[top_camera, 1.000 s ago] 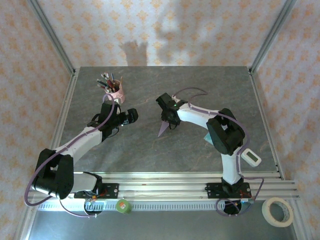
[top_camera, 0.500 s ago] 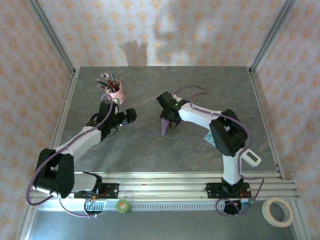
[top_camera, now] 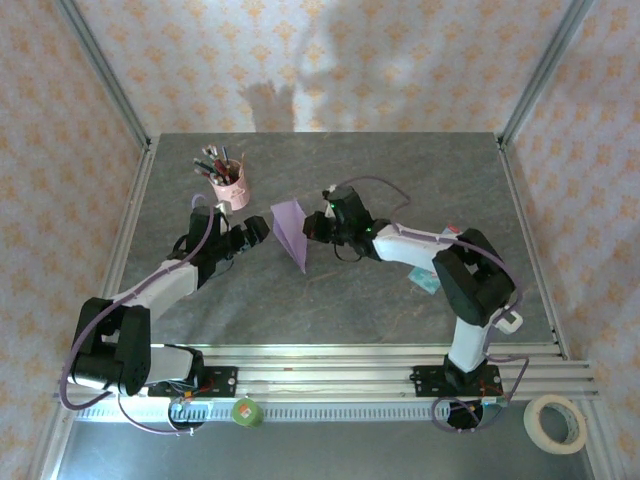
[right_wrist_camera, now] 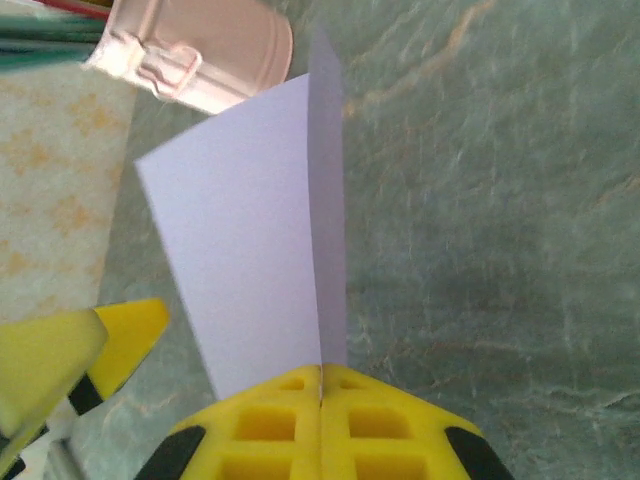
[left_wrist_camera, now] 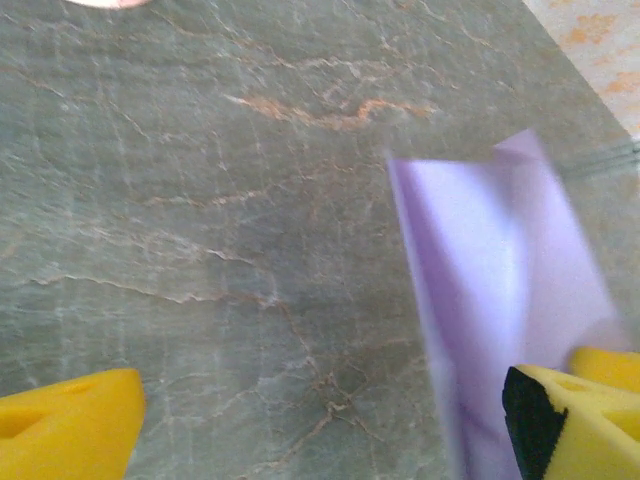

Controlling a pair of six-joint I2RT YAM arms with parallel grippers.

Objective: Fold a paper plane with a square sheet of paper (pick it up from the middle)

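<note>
The pale lilac paper plane (top_camera: 291, 232) is held above the table between the two arms, its sharp tip pointing toward the near edge. My right gripper (top_camera: 318, 226) is shut on it from the right. In the right wrist view the shut fingertips (right_wrist_camera: 322, 385) pinch the centre crease, and the paper plane (right_wrist_camera: 250, 250) fans out ahead. My left gripper (top_camera: 258, 230) stands open just left of the paper. In the left wrist view the paper plane (left_wrist_camera: 500, 290) passes right by the right finger (left_wrist_camera: 575, 415), and the left finger (left_wrist_camera: 60, 425) is far apart from it.
A pink pen cup (top_camera: 231, 187) with several pens stands behind the left gripper, seen also as the pen cup (right_wrist_camera: 200, 50). A teal-and-white packet (top_camera: 426, 279) lies under the right arm. A tape roll (top_camera: 556, 422) and a green item (top_camera: 245, 411) sit off the table's front.
The right arm has stretched out to the left, carrying the paper across to the left gripper; the paper has turned from hanging edge-on to broad-side up. The left gripper has shifted slightly.
</note>
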